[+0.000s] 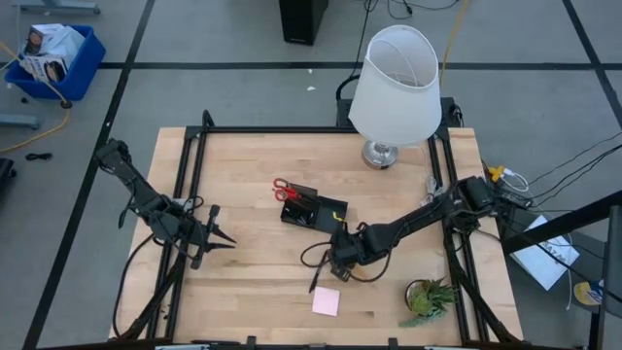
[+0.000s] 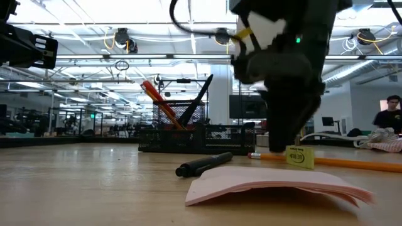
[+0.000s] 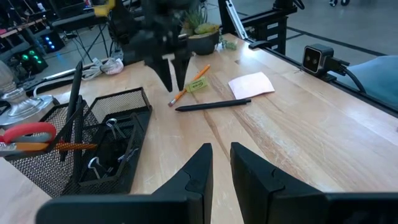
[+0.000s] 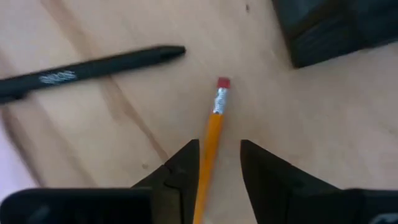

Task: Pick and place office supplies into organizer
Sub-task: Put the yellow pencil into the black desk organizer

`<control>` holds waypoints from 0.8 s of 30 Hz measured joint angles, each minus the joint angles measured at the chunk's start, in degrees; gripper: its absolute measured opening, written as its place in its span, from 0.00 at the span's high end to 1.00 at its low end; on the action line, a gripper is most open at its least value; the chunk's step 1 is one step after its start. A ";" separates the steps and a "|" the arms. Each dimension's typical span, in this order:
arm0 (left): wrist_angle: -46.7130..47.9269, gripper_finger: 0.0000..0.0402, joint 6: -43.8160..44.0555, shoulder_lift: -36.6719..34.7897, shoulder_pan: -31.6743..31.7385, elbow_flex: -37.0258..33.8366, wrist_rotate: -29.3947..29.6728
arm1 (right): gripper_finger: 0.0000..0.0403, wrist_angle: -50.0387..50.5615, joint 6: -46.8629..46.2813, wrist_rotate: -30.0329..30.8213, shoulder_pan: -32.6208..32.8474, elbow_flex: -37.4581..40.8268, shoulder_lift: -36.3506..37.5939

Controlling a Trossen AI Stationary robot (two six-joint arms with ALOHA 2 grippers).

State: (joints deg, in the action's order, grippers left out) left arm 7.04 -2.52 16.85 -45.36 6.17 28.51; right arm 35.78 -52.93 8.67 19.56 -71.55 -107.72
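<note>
Looking across our table (image 1: 243, 282) from the largest thing down, we find the lamp (image 1: 394, 83) at the far edge, then the organizer (image 1: 313, 209) near the middle, with red-handled scissors (image 1: 283, 189) standing in its taller section.

Both arms come next. Our left arm waits off to the left side, well apart from the supplies, and its left gripper (image 1: 216, 238) shows a narrow gap between the fingers with nothing in it. Our right arm stretches in from the right edge and bends down steeply, so the right gripper (image 4: 219, 163) points at the wood just in front of the organizer.

Smaller again: the pink sticky-note pad (image 1: 327, 300) lies nearer the front edge, and a black pen (image 4: 87, 70) lies flat just beside the gripper.

The orange pencil (image 4: 210, 146) is what the next move turns on. It lies flat on the table, its long axis running straight through the gap between the right fingers, eraser end leading away from the wrist. The jaws stand parted above the shaft, not pinching it. We judge the right arm far the nearer, needing only to come down and close.
</note>
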 joint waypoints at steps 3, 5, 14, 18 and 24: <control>0.01 0.84 0.00 0.01 -0.01 0.00 0.00 | 0.74 0.29 -0.79 -1.49 -0.47 -1.09 -2.47; 0.03 0.84 0.00 -0.01 0.01 0.00 0.00 | 0.74 1.62 -0.76 -1.64 -0.83 -2.74 -3.75; 0.05 0.84 -0.02 0.01 -0.01 0.00 0.00 | 0.78 4.23 0.07 -5.07 -2.30 -5.05 -6.86; 0.03 0.84 0.00 0.01 -0.01 0.00 0.00 | 0.84 4.45 0.07 -7.28 -3.23 -4.98 -7.08; 0.02 0.84 0.00 0.01 0.00 0.00 0.00 | 0.96 4.99 0.71 -8.70 -3.95 -4.93 -7.18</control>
State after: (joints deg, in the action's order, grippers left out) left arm 7.07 -2.52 16.86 -45.36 6.17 28.51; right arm 40.77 -52.22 -0.02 15.62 -76.48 -114.90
